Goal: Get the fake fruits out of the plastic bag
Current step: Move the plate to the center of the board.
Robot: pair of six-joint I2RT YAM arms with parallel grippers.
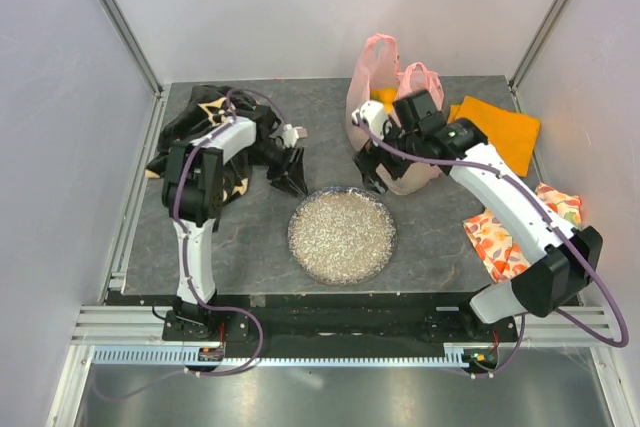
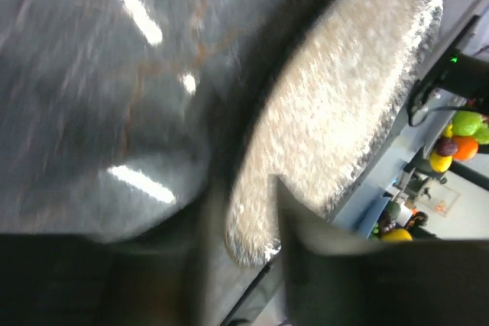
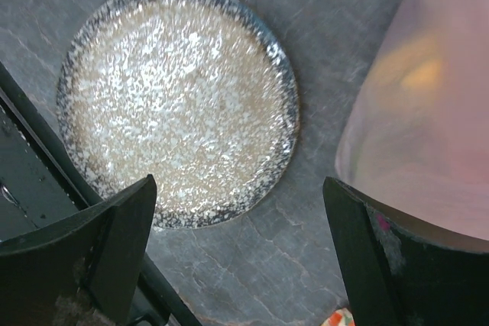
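The pink plastic bag stands at the back right of the table, its handles up. A yellow-orange fake fruit shows through its top, and in the right wrist view a yellowish shape glows through the bag's wall. My right gripper hangs at the bag's front left side, open wide with nothing between its fingers. My left gripper hovers just beyond the plate's back left rim. In its blurred wrist view the jaws stand apart and empty.
A round silvery glitter plate lies front centre. A dark patterned cloth sits back left under the left arm. An orange cloth lies to the right of the bag, and a floral cloth at the right edge.
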